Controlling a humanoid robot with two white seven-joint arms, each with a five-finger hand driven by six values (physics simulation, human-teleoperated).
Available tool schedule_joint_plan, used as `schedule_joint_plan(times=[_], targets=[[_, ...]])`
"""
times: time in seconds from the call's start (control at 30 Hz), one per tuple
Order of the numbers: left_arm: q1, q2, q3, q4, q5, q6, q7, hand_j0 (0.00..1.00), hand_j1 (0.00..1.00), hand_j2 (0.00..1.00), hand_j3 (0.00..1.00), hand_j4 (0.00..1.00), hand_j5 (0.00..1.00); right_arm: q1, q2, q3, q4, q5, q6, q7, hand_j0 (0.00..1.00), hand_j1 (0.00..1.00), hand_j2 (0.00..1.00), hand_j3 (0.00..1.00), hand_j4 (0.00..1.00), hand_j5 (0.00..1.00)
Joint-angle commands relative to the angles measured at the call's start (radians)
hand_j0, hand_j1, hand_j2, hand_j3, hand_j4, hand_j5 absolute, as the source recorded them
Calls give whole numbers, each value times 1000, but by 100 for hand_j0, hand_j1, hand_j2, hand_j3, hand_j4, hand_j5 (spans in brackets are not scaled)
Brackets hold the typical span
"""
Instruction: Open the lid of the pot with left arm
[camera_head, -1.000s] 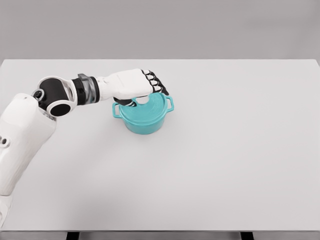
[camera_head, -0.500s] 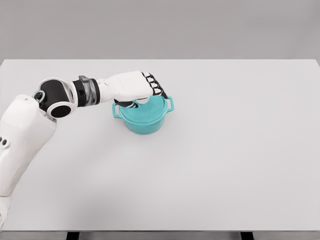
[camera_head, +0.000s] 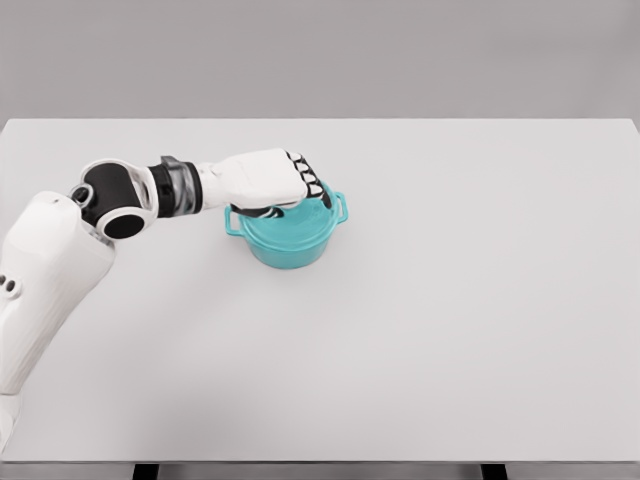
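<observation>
Fingers of left hand curl over the teal pot's lid.

Table open around pot; lid apparently covered.

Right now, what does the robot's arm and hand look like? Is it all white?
Not all white! The left arm has smooth, rounded white shells, with a black ball-shaped joint at the elbow. Next comes a band of black and grey rings at the wrist. The left hand is white on the back, and its fingers have black segments between white pieces. No cables or markings show. The right arm is out of view.
</observation>
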Motion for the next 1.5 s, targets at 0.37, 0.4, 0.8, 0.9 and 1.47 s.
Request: schedule_joint_plan(times=[0.37,0.4,0.8,0.9,1.47], targets=[[-3,8,-6,0,44,2,-1,61,61,61,61,61,61,0,0,0,0,-1,1,0,100,100,100,100,100,100],[-3,11,-6,-1,46,2,-1,60,60,60,60,60,60,0,0,0,0,-1,-1,0,100,100,100,100,100,100],[-5,14,-6,0,55,2,-1,55,55,55,55,55,55,0,0,0,0,-1,-1,0,100,100,100,100,100,100],[-9,43,-6,0,99,2,-1,54,54,54,54,54,54,0,0,0,0,-1,1,0,100,100,100,100,100,100],[-51,215,20,-7,276,2,-1,51,51,51,51,51,51,0,0,0,0,-2,1,0,100,100,100,100,100,100]])
